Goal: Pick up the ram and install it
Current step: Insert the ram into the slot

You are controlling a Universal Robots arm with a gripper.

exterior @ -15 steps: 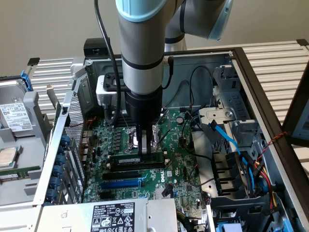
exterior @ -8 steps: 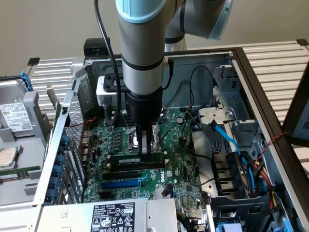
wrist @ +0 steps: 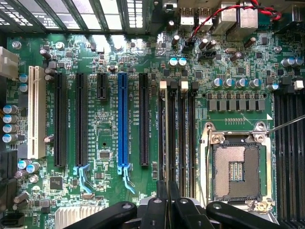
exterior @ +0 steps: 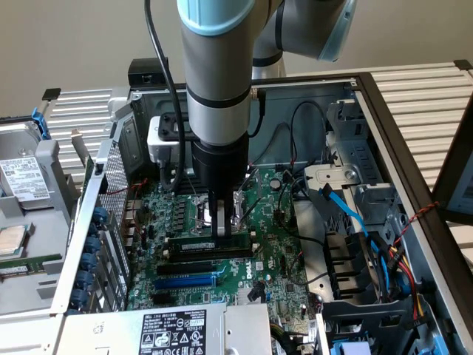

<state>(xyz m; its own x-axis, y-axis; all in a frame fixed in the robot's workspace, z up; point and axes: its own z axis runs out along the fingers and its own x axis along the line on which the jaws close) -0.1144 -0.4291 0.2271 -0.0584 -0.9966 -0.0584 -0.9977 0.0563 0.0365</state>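
Note:
The ram [exterior: 194,244] is a narrow green stick with a white label, standing on edge in a memory slot of the large green motherboard [exterior: 277,259] inside an open computer case. My gripper [exterior: 220,226] comes straight down onto the stick's top edge, about mid-length. In the wrist view the ram [wrist: 165,133] runs edge-on along the slot beside the white latch [wrist: 163,85], and my gripper [wrist: 167,191] has its two black fingers drawn close together over that edge, shut on it.
The empty CPU socket [wrist: 237,171] lies beside the memory slots. Black and blue expansion slots [wrist: 123,119] run parallel on the other side. Blue and black cables [exterior: 344,211] and a drive cage crowd the exterior view's right. A hard drive [exterior: 26,181] sits outside the case.

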